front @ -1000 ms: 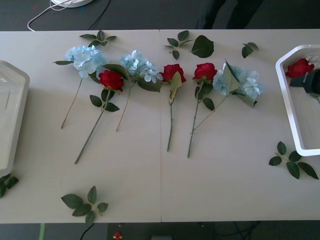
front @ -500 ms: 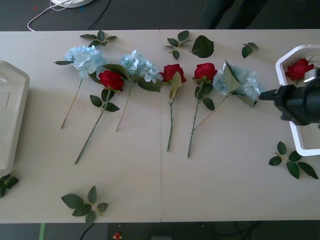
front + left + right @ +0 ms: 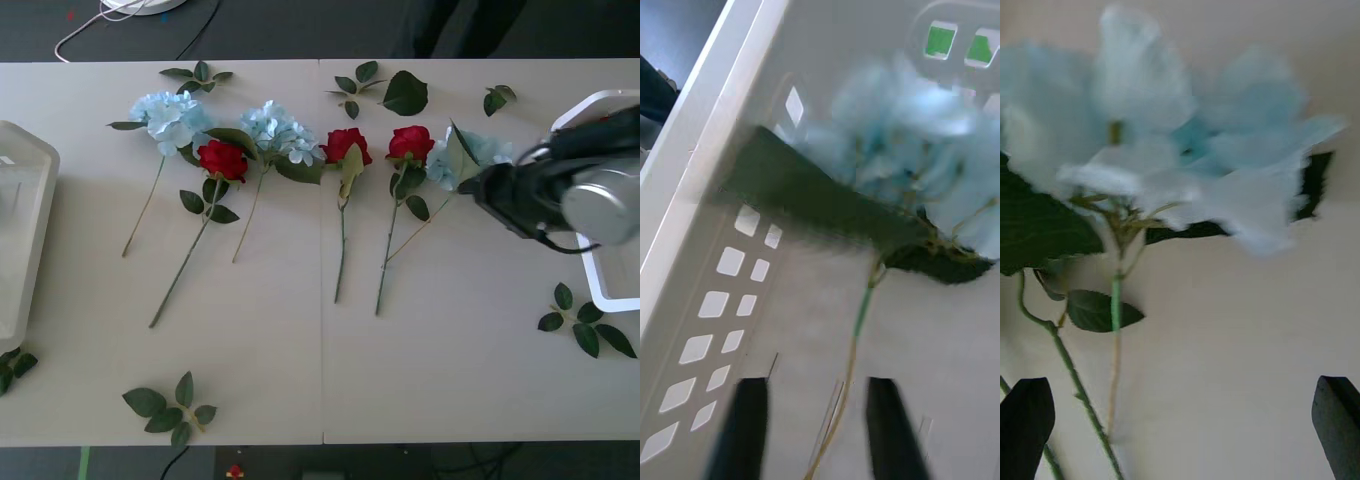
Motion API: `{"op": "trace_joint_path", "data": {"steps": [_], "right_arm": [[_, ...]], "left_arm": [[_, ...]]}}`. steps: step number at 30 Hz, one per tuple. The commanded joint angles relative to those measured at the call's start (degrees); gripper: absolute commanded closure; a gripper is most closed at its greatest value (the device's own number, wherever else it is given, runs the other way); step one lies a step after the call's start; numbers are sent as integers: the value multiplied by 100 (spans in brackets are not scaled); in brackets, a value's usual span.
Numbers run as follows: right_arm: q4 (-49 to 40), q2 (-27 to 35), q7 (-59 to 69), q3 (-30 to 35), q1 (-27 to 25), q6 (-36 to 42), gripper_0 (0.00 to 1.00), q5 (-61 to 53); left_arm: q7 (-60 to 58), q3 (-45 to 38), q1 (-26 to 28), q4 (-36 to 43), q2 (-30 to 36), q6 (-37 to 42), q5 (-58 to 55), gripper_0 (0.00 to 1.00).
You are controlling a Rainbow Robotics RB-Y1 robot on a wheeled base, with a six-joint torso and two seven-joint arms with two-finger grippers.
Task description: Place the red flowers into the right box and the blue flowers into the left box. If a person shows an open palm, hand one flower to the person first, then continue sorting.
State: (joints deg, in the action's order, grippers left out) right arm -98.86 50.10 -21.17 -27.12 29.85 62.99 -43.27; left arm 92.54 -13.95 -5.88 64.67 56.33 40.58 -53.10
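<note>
Three red flowers (image 3: 222,159) are lying in a row on the tabletop (image 3: 300,350), blooms toward the far edge and stems pointing back at us, and the blue flowers (image 3: 175,118) are mixed in among them: one at the left end, one between the first and second rose, and one at the right end with its head partly behind our right arm. We are holding our right end effector (image 3: 468,185) just beside that rightmost blue head; in the right wrist view its pale petals and thin green stem are lying on the tabletop ahead of our two dark fingers (image 3: 1026,416), which are standing wide apart with nothing between them. The right box (image 3: 580,120) is sitting at the right edge, mostly covered by our arm. The left box (image 3: 30,220) is resting at the left edge, and in the left wrist view our left end effector (image 3: 816,427) is hovering inside it, fingers spread, over a blue flower (image 3: 917,142) lying on the tray floor. Loose leaf sprigs (image 3: 170,405) are lying scattered around the tabletop.
</note>
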Motion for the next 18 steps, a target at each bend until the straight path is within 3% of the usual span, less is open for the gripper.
{"op": "trace_joint_path", "data": {"steps": [1, 10, 18], "right_arm": [[402, -431, 587, -426, 680, 100, 0, 503], [1668, -949, 834, -1094, 1330, -304, 0, 1040], [2555, -1327, 825, -1384, 1594, -753, 0, 1356]], "left_arm": [[458, 24, 25, 107, -26, -77, -8, 0], [502, -20, 25, 230, -26, -24, 62, 0], [625, -1031, -19, 1302, 273, 2015, 185, 0]]}}
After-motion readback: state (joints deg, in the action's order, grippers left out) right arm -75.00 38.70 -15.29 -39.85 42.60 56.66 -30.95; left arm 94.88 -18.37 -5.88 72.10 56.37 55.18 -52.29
